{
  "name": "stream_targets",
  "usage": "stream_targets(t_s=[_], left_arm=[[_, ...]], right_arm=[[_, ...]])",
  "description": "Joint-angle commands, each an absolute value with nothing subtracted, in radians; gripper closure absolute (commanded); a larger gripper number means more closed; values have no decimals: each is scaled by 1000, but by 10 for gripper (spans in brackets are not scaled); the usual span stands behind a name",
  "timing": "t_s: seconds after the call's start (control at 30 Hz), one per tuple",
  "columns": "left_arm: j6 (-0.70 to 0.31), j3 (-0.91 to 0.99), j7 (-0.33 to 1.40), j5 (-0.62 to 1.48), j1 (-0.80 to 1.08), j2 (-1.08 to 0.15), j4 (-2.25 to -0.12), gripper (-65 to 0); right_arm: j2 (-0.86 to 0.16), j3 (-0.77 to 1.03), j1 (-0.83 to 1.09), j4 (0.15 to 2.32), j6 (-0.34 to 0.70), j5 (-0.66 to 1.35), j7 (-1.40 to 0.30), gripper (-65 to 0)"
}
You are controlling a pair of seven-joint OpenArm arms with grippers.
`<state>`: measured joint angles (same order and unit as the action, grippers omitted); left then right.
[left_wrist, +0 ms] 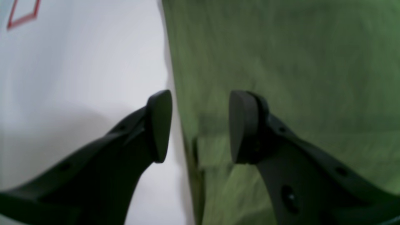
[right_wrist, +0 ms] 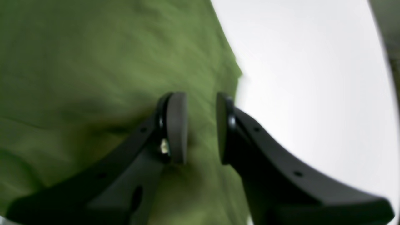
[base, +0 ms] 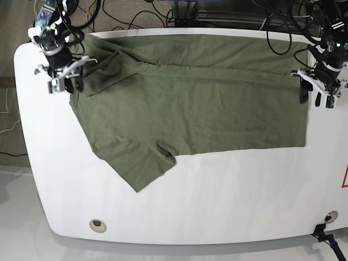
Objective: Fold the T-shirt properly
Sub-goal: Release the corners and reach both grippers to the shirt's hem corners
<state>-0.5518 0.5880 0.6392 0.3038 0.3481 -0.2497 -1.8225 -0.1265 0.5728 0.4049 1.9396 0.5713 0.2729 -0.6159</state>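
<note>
On the left wrist camera I see my left gripper [left_wrist: 200, 126] with its jaws spread astride the edge of the T-shirt [left_wrist: 281, 78], one pad over bare table [left_wrist: 78, 78], which I judge is lined up to pinch that hem. On the right wrist camera my right gripper [right_wrist: 201, 128] is parted too, holding nothing, both pads over cloth just inside its border. The base view shows the shirt spread along the far edge of the desk, one far strip already folded over, a gripper poised at each end, likely for the next fold.

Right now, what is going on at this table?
A two-armed robot is folding a green T-shirt spread across a white table. The far edge is already folded over. The left gripper and the right gripper sit at opposite ends of the shirt, jaws open, holding nothing.
</note>
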Motion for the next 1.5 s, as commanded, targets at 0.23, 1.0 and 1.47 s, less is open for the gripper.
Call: stream_targets(t_s=[0.23,1.0,1.47], left_arm=[[-542,549,621,314,197,-254,-1748,-281],[-544,449,460,314,-183,-311,-1147,-579],[-549,433,386,312,-288,-332,-915,-579]], right_arm=[[-163,503,245,1834,575,289,-596,-163],[-288,294,-298,1107,567,288,-463,-402],[-321,283,-369,874,573,288,-361,-402]])
